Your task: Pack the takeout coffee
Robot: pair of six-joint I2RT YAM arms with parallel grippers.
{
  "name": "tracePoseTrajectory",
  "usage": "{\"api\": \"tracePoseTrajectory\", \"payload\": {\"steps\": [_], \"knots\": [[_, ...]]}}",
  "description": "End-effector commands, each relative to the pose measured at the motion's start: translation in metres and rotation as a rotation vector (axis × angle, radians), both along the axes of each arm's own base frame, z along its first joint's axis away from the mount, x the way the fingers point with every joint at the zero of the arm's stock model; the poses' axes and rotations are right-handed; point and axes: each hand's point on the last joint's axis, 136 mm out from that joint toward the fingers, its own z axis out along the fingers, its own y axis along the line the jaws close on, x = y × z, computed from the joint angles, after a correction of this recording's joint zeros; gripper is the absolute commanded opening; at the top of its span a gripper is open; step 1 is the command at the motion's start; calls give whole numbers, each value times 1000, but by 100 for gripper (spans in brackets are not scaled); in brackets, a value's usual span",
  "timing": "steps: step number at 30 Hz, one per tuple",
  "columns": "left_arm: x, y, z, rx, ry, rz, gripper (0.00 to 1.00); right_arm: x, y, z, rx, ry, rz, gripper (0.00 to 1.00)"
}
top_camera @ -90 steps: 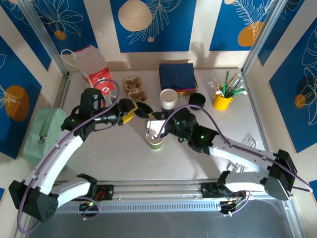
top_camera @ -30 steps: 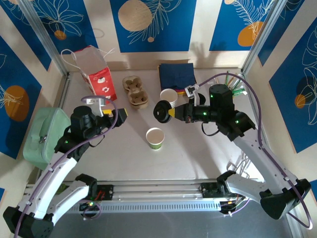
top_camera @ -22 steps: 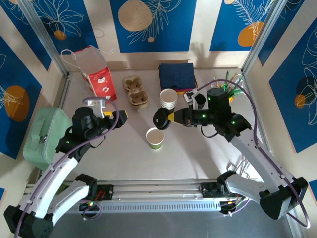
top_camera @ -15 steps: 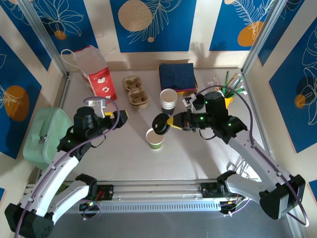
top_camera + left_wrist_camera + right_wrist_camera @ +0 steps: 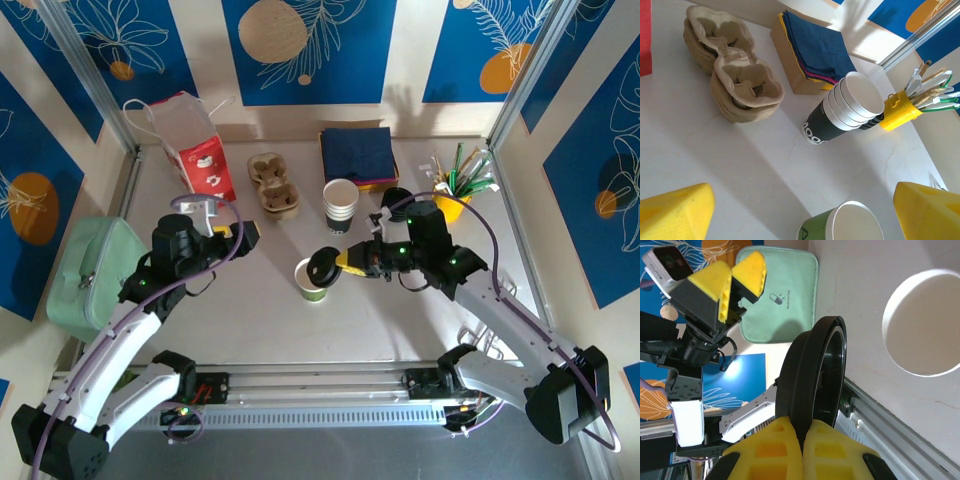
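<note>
Top external view sets the table [image 5: 220,310] under both arms, with the open cup [image 5: 313,281] upright near its middle, well apart from every edge, likely so either arm can reach it. From the right edge the right arm reaches in low, wrist rolled. Its right gripper [image 5: 343,264] is clamped on the black lid [image 5: 323,266], held roughly flat just above the cup's rim, probably ready to go on. To the cup's left hangs the left gripper [image 5: 246,234], jaws wide and empty.
</note>
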Motion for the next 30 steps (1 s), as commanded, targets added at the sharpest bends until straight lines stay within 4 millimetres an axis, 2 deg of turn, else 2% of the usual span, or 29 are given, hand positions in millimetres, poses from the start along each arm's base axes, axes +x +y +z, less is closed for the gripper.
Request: {"api": "tracePoseTrajectory", "payload": {"steps": [1,16,30], "knots": [[1,3,-2,-13,-2,16,92,-6,6,-2,28,24,44,0],[-2,4,-3,-23,1,23,92,12,10,-43,-13,19,15,0],[-3,5,-4,-21,2,26,92,31,12,-63,-29,11,-1,0]]}}
